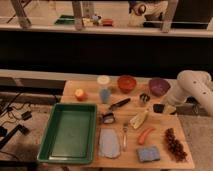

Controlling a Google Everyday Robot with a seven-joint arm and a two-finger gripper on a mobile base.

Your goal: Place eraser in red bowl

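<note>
The red bowl [127, 83] stands at the back of the wooden table [90, 86], left of the purple bowl [159, 86]. My white arm [192, 86] reaches in from the right. My gripper [163, 108] is over the table's right side, in front of the purple bowl. A small dark block, the eraser [158, 108], sits right at the gripper's tip. It is held above the table. It is to the right of and in front of the red bowl.
A green tray [55, 142] fills the front left. A black-handled utensil [119, 104], a white-capped bottle [104, 89], an orange fruit [80, 94], a small metal piece [144, 97], a yellowish item [139, 119], a blue sponge [149, 153] and dark grapes [174, 144] also lie on the table.
</note>
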